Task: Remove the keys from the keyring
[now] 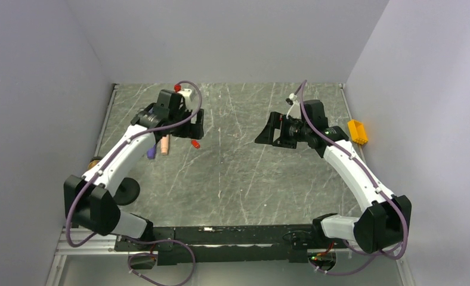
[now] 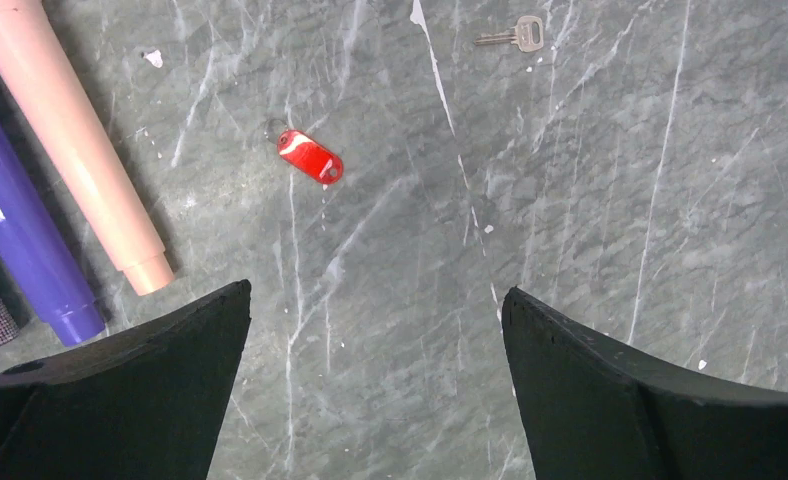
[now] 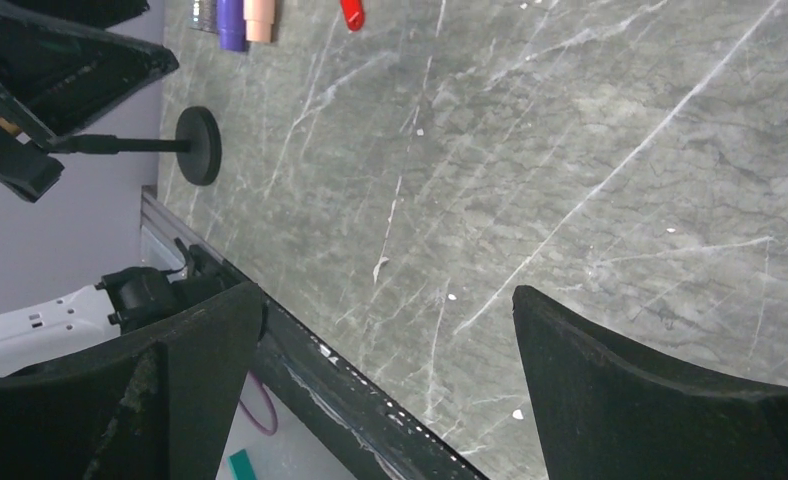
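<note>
The keyring is a small red oblong tag with a thin metal ring at its upper left end, lying flat on the grey marble table. A single silver key lies apart from it, farther away to the right. The tag also shows in the top view and at the top edge of the right wrist view. My left gripper is open and empty, hovering above the table short of the tag. My right gripper is open and empty, tilted over mid-table.
A pink tube and a purple tube lie left of the tag. A black round stand base sits near the left arm. A yellow-orange box sits at the right wall. The table's front rail is below the right gripper.
</note>
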Controlling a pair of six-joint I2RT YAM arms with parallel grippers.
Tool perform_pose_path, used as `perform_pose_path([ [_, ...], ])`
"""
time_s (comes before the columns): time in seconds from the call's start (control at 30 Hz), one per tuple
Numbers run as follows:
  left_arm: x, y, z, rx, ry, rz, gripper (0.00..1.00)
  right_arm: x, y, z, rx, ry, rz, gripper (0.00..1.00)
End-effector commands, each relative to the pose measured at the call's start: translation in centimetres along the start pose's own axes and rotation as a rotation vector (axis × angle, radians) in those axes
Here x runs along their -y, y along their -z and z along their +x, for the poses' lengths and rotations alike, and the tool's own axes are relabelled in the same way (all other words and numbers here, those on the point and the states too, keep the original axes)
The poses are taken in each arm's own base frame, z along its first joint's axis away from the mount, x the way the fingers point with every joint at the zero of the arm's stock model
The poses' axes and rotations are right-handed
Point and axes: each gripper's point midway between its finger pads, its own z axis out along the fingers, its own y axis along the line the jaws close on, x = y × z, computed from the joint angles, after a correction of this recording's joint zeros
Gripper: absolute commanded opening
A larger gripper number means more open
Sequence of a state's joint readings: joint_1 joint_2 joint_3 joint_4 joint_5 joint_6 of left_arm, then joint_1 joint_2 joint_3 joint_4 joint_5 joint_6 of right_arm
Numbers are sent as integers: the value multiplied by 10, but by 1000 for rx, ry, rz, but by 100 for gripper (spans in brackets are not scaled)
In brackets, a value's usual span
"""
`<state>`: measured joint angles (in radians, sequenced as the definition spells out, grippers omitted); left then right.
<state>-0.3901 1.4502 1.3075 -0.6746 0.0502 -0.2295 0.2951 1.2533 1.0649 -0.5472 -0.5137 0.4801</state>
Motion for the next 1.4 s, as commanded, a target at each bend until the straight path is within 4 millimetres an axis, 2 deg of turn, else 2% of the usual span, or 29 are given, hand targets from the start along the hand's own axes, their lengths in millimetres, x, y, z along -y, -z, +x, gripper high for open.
perform_pose_path([
  [0.0, 4, 23, -17, 159, -37, 32, 99, -28, 18, -23, 107, 65, -89, 100],
  [0.17, -17, 47, -17, 333, -11, -56, 99, -34, 26, -24, 157, 94, -118, 100],
  [0.43, -38, 63, 16, 459, -36, -111, 99, -38, 32, -22, 198, 119, -144, 100],
  [0.53, -52, 62, 26, 529, -1, -163, 99, -37, 33, -24, 204, 115, -135, 100],
  [0.73, -82, 44, 62, 567, -4, -265, 100, -27, 32, -18, 169, 108, -78, 100],
  [0.83, -98, 40, 72, 613, -13, -325, 99, -23, 36, -16, 183, 107, -58, 100],
  [0.93, -111, 35, 76, 633, -30, -363, 99, -26, 42, -14, 220, 132, -72, 100],
  [1.13, -125, 29, 63, 643, -30, -360, 100, -20, 51, -15, 285, 140, -36, 100],
  [1.37, -157, 19, 58, 686, -21, -424, 99, -28, 61, -18, 328, 163, -59, 100],
])
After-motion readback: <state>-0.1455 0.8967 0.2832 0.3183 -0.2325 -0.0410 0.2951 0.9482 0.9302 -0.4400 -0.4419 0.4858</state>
